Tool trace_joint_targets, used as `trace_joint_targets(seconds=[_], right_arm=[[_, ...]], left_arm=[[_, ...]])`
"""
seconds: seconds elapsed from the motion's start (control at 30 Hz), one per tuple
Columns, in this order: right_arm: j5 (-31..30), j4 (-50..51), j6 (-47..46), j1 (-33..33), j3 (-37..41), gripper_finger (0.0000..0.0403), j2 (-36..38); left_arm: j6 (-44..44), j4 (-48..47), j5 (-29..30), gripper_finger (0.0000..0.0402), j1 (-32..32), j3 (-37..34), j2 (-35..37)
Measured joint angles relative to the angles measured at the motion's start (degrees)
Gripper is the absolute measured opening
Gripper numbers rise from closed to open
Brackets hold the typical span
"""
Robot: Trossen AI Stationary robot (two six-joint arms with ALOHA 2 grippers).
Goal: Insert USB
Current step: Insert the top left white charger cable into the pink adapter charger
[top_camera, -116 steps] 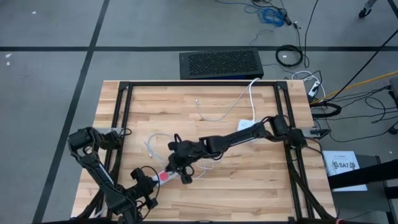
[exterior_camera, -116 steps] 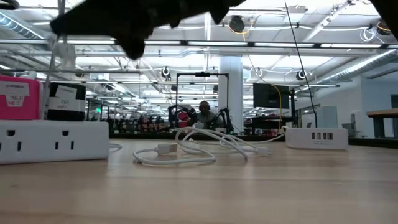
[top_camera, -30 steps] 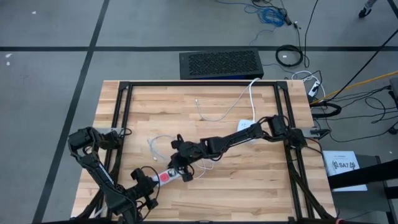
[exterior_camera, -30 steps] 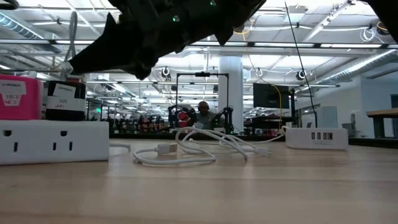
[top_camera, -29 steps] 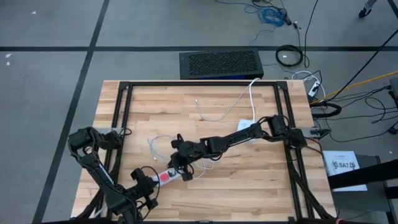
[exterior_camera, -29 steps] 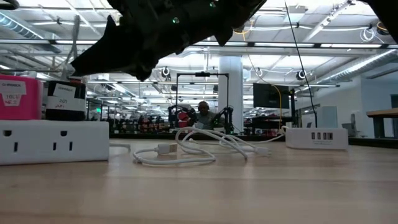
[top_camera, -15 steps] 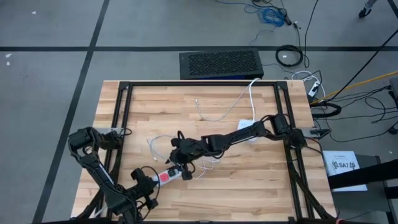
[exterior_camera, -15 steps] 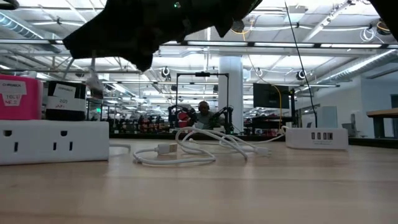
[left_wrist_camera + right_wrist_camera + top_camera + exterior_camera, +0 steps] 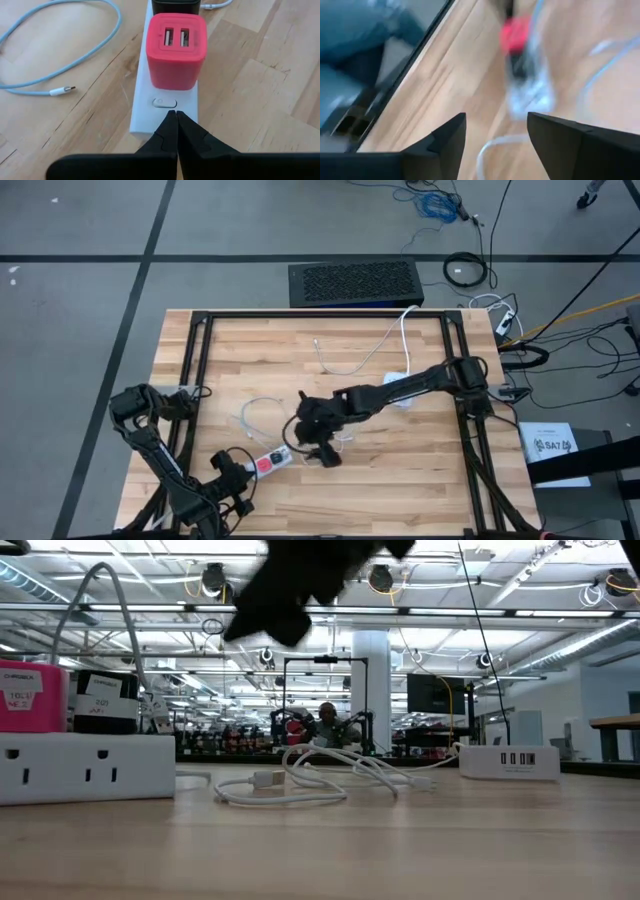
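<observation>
Power strip near table's front edge, right tool open beside it

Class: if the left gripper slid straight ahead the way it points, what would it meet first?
The left gripper, fingers shut, would probably meet the white power strip at its switch first, then the red charger.

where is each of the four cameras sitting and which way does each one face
High view: above the table, straight down; both arms, right gripper near the power strip.
Low view: table height, level across into the room; power strip at left, cables, a dark arm overhead.
Left wrist view: on the left arm, facing the strip; left gripper shut before the red charger.
Right wrist view: on the right arm, facing down; open right gripper, blurred.
Shared: the red charger shows in both wrist views.
</observation>
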State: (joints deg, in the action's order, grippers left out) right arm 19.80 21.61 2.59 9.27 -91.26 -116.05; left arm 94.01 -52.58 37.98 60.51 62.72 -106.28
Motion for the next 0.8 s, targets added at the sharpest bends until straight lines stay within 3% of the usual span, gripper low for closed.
trace_joint_targets(seconds=[0.07,0.13,0.23,0.3,0.6,0.8], right_arm=[[5.87,-5.92,-0.25,-0.75,5.20,0.0203,-0.49],[9.40,-18.68,-4.01,-1.78,10.65,0.0203,-1.07],[9.50,-36.12,-9.36,-3.42,15.39,0.0203,-2.03],[8.21,-41.00,-10.52,-3.97,15.94,0.0199,-3.80],[10.73,-39.11,-10.62,-4.38,10.83,0.0149,-9.83],[11.81,-35.53,-9.06,-5.09,8.04,0.0142,-10.76]], left_arm=[[-0.39,0.00,0.00,0.0002,0.00,0.00,0.00],[-0.38,-0.02,0.06,0.0002,0.00,0.00,0.00],[-0.38,-0.07,0.46,0.0002,-0.01,0.00,0.00],[-0.38,-0.06,0.46,0.0002,-0.11,0.00,0.00],[-0.38,-0.02,0.41,0.0002,-0.11,0.00,-0.02],[-0.38,-0.01,0.26,0.0002,-0.13,0.00,0.05]])
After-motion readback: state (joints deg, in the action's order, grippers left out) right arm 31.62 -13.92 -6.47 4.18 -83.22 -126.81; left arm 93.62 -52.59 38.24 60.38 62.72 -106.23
